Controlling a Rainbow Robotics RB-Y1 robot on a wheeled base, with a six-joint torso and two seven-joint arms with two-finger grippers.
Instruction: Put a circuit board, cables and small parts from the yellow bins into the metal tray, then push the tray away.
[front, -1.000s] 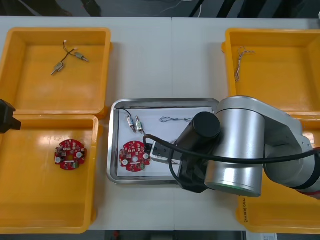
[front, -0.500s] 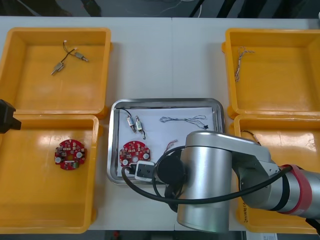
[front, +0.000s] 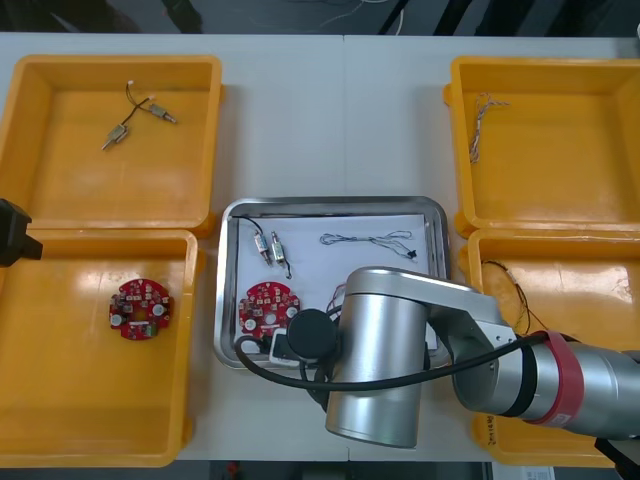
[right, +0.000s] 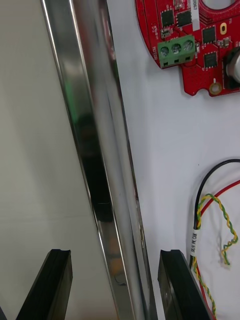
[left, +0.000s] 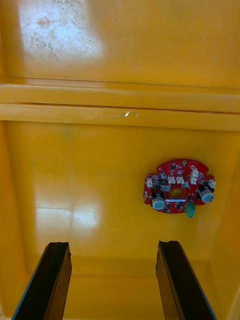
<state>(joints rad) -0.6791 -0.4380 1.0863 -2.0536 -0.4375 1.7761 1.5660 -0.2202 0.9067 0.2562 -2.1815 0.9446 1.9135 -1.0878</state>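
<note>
Looking steeply down on a light tabletop (front: 300, 120), we see the metal tray (front: 330, 205) at the middle, between four yellow bins (front: 212, 130). The silver right arm (front: 400, 360) lies across the tray's near right part and hides whatever is under it. In the part we can see, a red circuit board (front: 268, 310) lies toward the near left corner, small metal parts (front: 270, 248) lie beyond it, and a thin twisted cable (front: 365, 239) lies toward the far right.

From the right wrist, the right pincer (right: 115, 255) is spread wide with nothing in it. Its fingers straddle the tray's shiny near rim, one over bare tabletop and the other over the white lining. We cannot tell whether either finger touches the rim. Just beside the inner finger lies a red and yellow cable (right: 196, 239) with a black strand, cut off at the picture's edge, as is the board beyond it.

The left pincer (left: 113, 245) is spread just as wide and is also empty. It hangs over the near left bin, where a second circuit board (left: 179, 193) lies apart from its fingers. In the front view that arm is cut off at the left edge
</note>
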